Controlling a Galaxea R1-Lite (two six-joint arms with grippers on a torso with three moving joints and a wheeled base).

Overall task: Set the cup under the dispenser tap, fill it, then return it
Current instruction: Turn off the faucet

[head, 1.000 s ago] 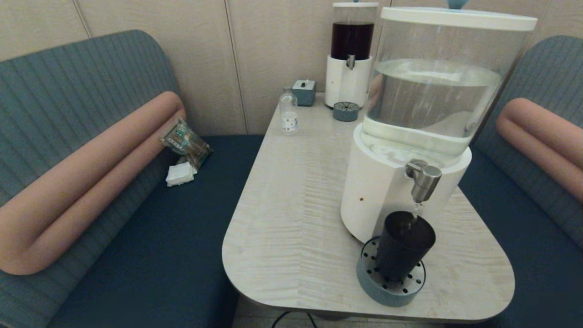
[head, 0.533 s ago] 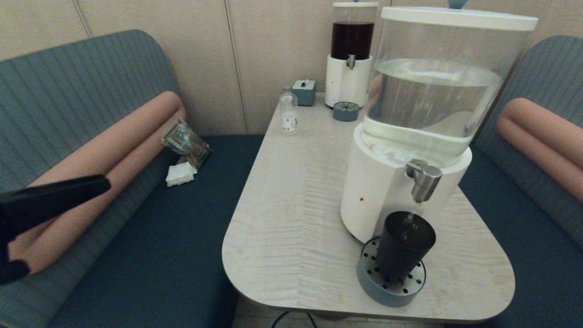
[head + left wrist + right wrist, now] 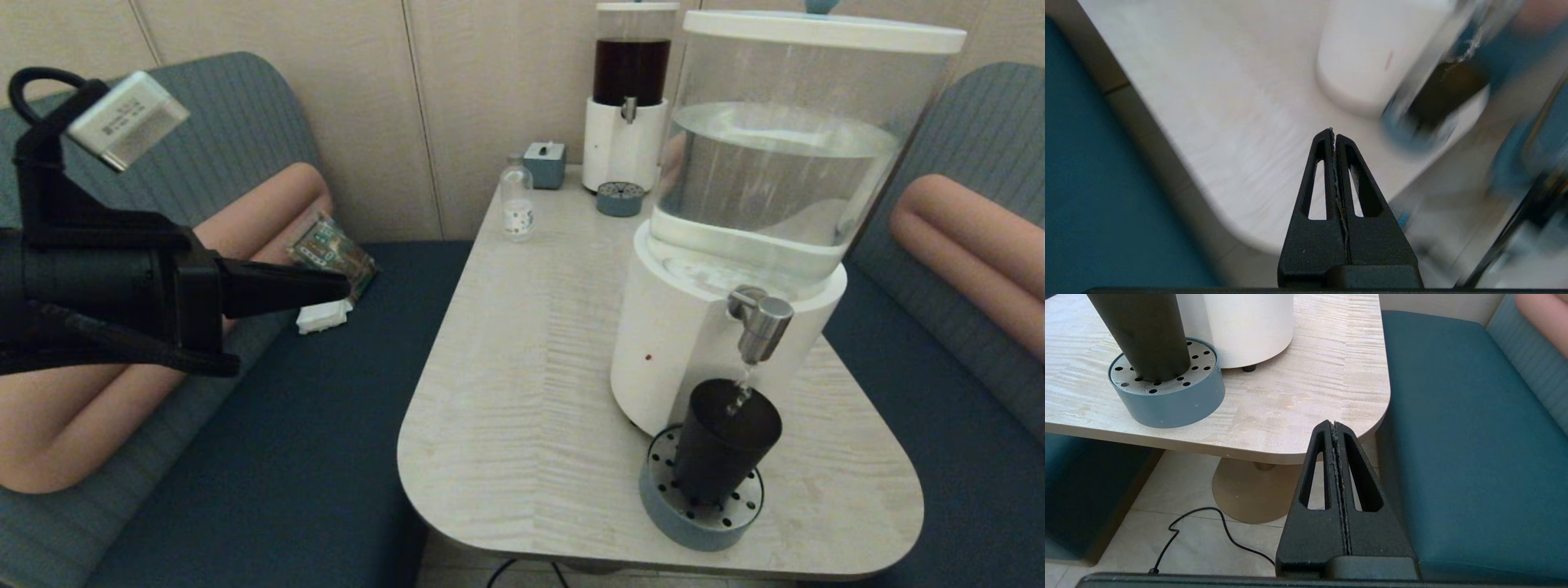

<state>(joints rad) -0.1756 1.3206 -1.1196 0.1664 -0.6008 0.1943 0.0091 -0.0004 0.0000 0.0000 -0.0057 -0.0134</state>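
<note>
The dark cup (image 3: 722, 445) stands upright on the blue-grey perforated drip tray (image 3: 663, 505), right below the steel dispenser tap (image 3: 763, 325) of the big white-based dispenser (image 3: 678, 343); a thin stream of water runs from the tap into it. In the right wrist view the cup (image 3: 1141, 335) and the drip tray (image 3: 1171, 402) show at the table's near corner. My left gripper (image 3: 343, 286) hangs shut and empty over the bench, left of the table, pointing toward it; its wrist view shows the gripper (image 3: 1334, 132) and the blurred cup (image 3: 1441, 96). My right gripper (image 3: 1333, 425) is shut, low beside the table's corner.
At the table's back stand a smaller dark-liquid dispenser (image 3: 629, 98) with its own small tray (image 3: 620, 199), a clear labelled bottle (image 3: 517, 200) and a little blue box (image 3: 545, 166). A snack packet (image 3: 333, 255) and white napkins (image 3: 322, 314) lie on the left bench. A cable (image 3: 1208, 535) runs over the floor.
My left arm has swung up and rightward into the head view, from out of sight to a point beside the table. Water keeps running into the cup, which has not moved.
</note>
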